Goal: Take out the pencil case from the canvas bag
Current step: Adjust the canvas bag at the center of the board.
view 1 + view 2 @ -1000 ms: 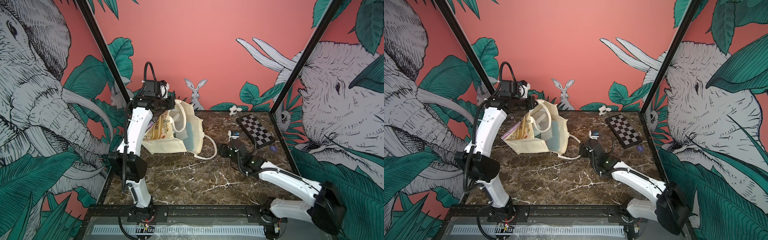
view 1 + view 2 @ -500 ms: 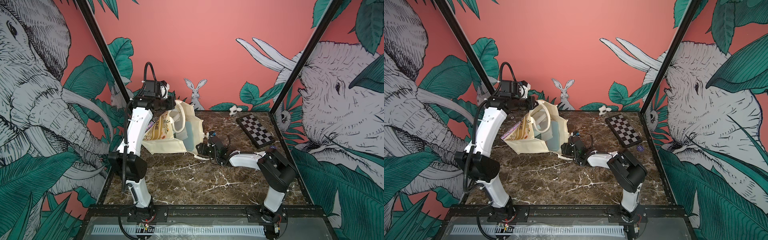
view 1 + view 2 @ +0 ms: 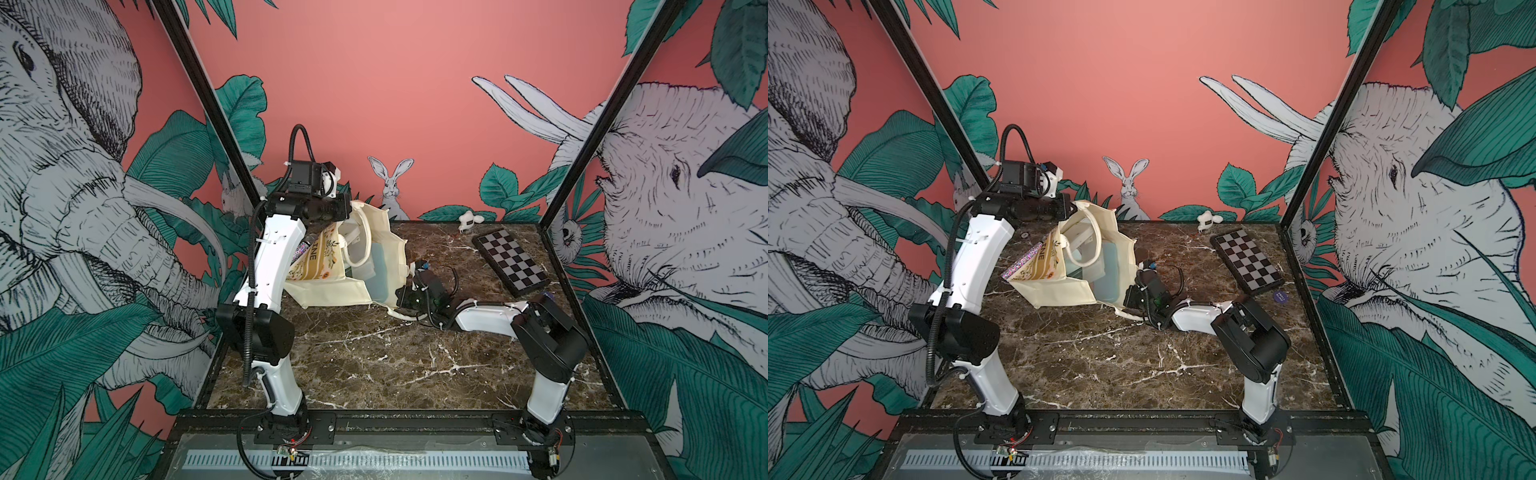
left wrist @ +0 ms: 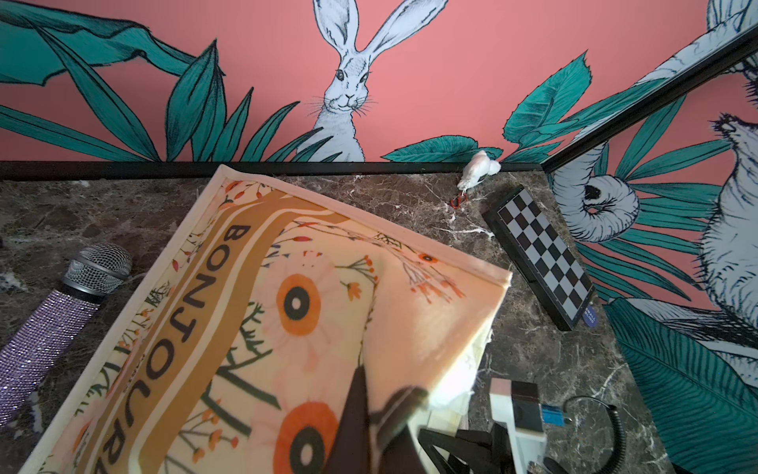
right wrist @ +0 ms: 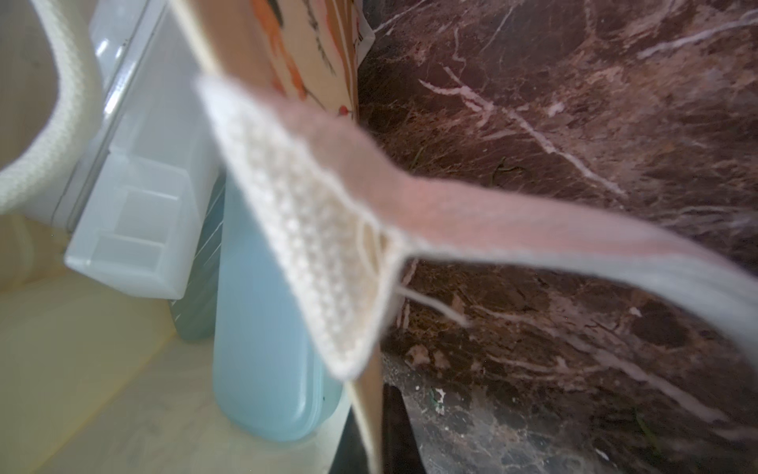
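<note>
The cream canvas bag (image 3: 332, 291) (image 3: 1059, 291) lies on its side in both top views, its mouth facing right. My left gripper (image 3: 347, 208) (image 4: 377, 394) is shut on the mouth's raised upper edge, next to the printed floral face (image 4: 287, 287). My right gripper (image 3: 401, 297) (image 5: 371, 431) is low at the mouth's near corner, shut on the canvas wall, which runs between its jaws. The pencil case (image 5: 262, 328) (image 3: 380, 270) is a light blue rounded case lying inside the bag, just beside the right jaws and untouched. A woven handle strap (image 5: 295, 213) hangs across the right wrist view.
A translucent white box (image 5: 135, 221) sits in the bag beside the case. A folded chessboard (image 3: 511, 259) (image 4: 537, 254) lies at the back right, with a purple disc (image 3: 1280, 296) by it. A purple glitter microphone (image 4: 53, 312) lies left of the bag. A small white toy (image 3: 467, 219) sits at the back wall.
My right arm swung left from the table's middle to the bag's mouth, and its jaws closed on the bag's edge. The left gripper and the bag stayed put.
</note>
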